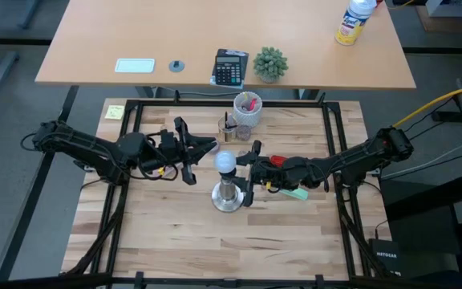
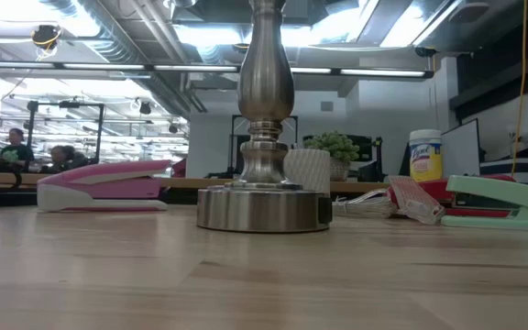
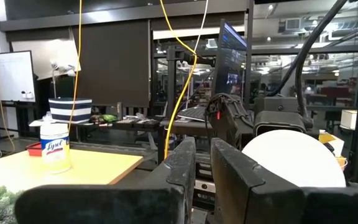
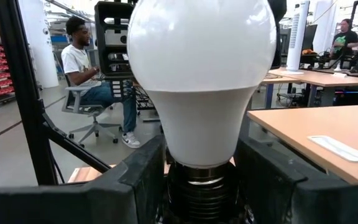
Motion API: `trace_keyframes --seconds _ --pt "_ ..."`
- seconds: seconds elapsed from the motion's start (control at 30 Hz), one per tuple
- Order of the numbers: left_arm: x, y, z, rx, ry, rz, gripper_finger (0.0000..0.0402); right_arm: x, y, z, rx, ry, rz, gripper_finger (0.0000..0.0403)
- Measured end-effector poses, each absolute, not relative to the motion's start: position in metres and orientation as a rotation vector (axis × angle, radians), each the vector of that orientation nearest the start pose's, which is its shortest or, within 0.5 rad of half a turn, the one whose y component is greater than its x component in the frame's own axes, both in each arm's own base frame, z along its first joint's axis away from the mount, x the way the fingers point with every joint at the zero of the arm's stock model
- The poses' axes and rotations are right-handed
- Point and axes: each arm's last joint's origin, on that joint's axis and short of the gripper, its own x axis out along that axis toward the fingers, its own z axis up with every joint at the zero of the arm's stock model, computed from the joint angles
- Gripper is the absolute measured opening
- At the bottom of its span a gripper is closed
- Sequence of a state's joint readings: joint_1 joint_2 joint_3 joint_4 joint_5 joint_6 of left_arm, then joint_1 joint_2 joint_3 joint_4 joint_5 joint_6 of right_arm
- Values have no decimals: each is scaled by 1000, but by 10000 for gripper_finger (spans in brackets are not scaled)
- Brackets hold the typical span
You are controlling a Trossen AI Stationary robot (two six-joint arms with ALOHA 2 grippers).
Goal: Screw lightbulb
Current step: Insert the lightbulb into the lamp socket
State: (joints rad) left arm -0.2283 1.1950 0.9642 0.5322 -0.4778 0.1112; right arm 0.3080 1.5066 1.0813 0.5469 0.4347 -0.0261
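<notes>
The white frosted lightbulb (image 1: 225, 161) stands upright on top of the silver metal stand (image 2: 262, 137), its lower end in the stand's socket. The stand's round base (image 1: 228, 197) rests on the wooden table. My right gripper (image 1: 244, 171) reaches in from the table's right and is part open around the socket under the bulb, which fills the right wrist view (image 4: 201, 68). My left gripper (image 1: 213, 146) comes from the table's left, with its fingers (image 3: 229, 168) close together and empty. It is just beside the bulb (image 3: 294, 158), on the far-left side. Neither gripper shows in the low view. My right gripper holds the dark ribbed socket, just below the bulb's silvery band, between its two fingers (image 4: 138, 183), one on each side. The fingers come in level from the table's right. The bulb stands upright, with its lower end in the dark ribbed socket (image 4: 204, 199).
A pink stapler (image 2: 104, 185) lies left of the stand, and a green stapler (image 2: 502, 203) and a red-and-white item (image 2: 415, 197) lie to its right. A cup of pens (image 1: 247, 107) stands behind. The far desk holds a calculator (image 1: 230, 67) and a plant (image 1: 269, 63). People sit beyond the table.
</notes>
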Motion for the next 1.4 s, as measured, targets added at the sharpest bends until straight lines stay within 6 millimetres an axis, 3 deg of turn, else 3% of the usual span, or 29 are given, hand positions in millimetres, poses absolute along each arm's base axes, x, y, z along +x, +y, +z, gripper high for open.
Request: trace_keyframes --seconds 1.17,1.4 --pt "261 -47 376 21 -229 261 45 332 93 330 7 -96 -128 194" --pt "261 -47 375 21 -228 261 45 332 92 329 4 -82 -167 239"
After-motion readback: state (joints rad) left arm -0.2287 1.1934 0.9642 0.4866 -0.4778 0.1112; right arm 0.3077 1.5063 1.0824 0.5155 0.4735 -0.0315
